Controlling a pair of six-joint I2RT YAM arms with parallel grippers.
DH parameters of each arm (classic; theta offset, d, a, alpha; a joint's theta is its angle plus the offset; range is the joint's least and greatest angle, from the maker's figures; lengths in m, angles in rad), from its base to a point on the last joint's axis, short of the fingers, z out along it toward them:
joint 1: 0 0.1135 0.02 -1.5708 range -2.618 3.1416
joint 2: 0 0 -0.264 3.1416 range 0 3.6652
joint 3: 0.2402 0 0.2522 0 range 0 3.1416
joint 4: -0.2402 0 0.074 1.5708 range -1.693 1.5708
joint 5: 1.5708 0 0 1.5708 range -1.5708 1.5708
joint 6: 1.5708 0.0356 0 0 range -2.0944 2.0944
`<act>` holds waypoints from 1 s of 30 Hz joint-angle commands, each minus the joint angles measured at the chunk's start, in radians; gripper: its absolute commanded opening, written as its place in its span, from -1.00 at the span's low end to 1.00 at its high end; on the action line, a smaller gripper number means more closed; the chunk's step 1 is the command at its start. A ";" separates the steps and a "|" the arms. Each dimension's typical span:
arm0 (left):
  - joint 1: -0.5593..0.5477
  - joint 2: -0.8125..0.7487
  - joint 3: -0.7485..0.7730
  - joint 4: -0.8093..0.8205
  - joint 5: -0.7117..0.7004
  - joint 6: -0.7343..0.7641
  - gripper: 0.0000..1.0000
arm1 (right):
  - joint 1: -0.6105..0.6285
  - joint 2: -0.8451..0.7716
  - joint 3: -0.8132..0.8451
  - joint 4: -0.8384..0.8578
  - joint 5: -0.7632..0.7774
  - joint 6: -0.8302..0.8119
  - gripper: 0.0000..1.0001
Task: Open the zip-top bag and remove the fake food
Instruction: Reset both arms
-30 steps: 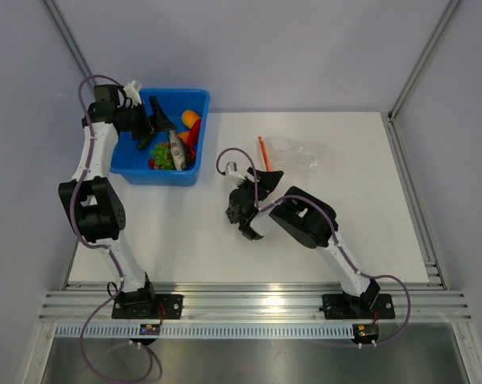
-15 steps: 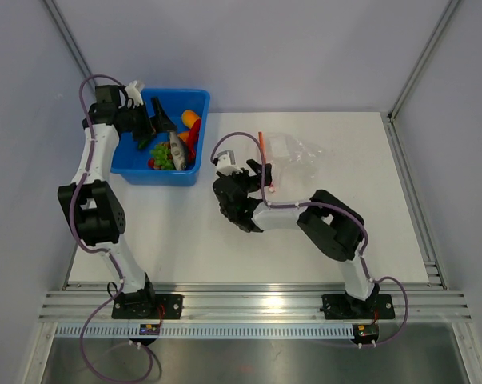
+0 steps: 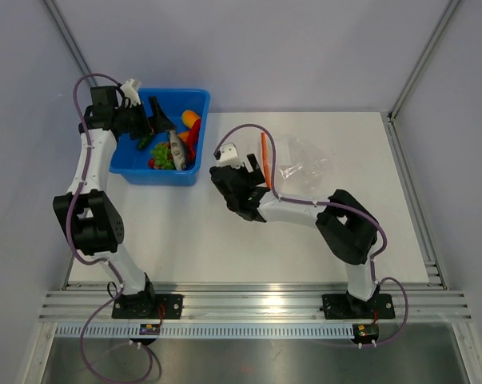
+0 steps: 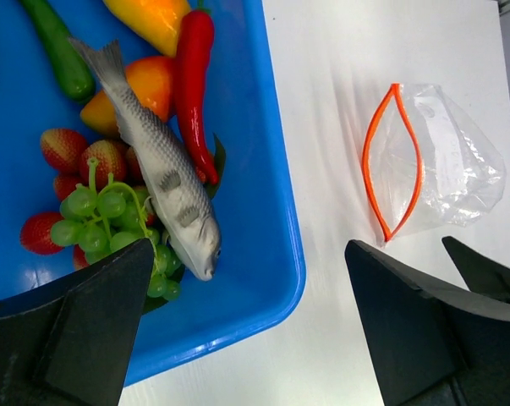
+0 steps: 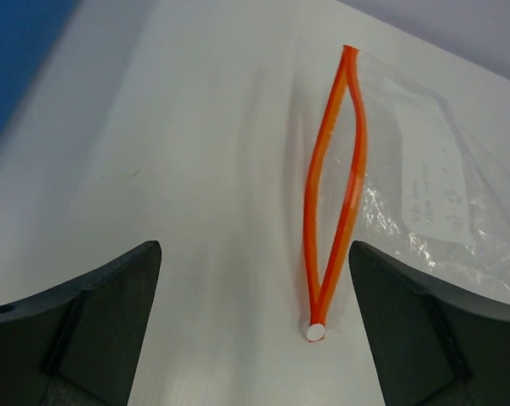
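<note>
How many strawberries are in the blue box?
4 show in the blue box: one strawberry and another beside the fish, a third just below them, a fourth beside the grapes. More may hide underneath.

The fake food (image 3: 175, 147) lies in the tub (image 3: 154, 178), left of the zip-top bag (image 3: 301, 164).

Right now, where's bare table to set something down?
Bare: the table in front of the blue tub, and right of the zip-top bag. Crowded: between tub and bag, where the right gripper hangs.
</note>
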 commanded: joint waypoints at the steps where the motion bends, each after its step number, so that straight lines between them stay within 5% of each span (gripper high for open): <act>1: -0.007 -0.105 -0.051 0.082 -0.055 0.002 0.98 | -0.052 -0.099 0.070 -0.085 -0.157 0.089 0.99; 6: -0.011 -0.252 -0.196 0.188 -0.144 0.008 0.98 | -0.127 -0.236 0.032 -0.113 -0.337 0.143 0.99; 22: -0.103 -0.808 -0.751 0.566 -0.414 0.035 0.98 | -0.193 -0.712 -0.244 -0.238 -0.429 0.141 0.99; 30: -0.102 -1.095 -1.026 0.733 -0.456 0.068 0.98 | -0.193 -0.993 -0.546 -0.052 -0.446 0.152 0.99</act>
